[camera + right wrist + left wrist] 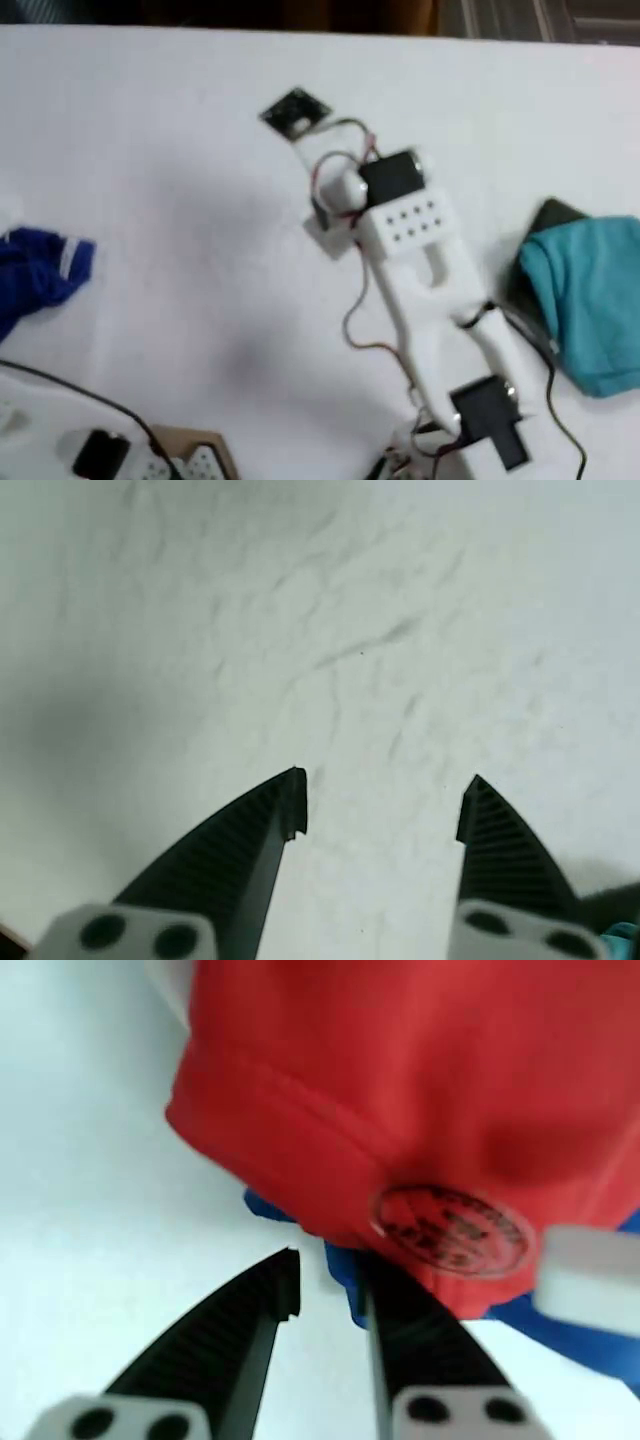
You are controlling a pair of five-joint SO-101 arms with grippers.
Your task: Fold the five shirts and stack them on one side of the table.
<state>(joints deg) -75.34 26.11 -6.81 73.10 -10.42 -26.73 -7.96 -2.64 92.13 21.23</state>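
Observation:
In the left wrist view a red shirt (400, 1090) with a round printed badge lies on top of a blue shirt (560, 1330). My left gripper (328, 1260) sits just in front of their near edge, open by a narrow gap. One fingertip (372, 1278) is against the blue cloth. My right gripper (385, 785) hangs wide open over bare white table with nothing between its fingers. The right arm (420, 270) stretches across the table's middle. A folded teal shirt (590, 300) rests on a dark garment (548, 216) at the right. A crumpled blue shirt (40, 270) lies at the left edge.
The white table (180, 160) is wrinkled under the right gripper. Part of the other arm (100, 455) and a tan bracket (205, 455) sit at the front left, with a black cable (90, 395) running over them. Loose wires (355, 320) trail beside the right arm.

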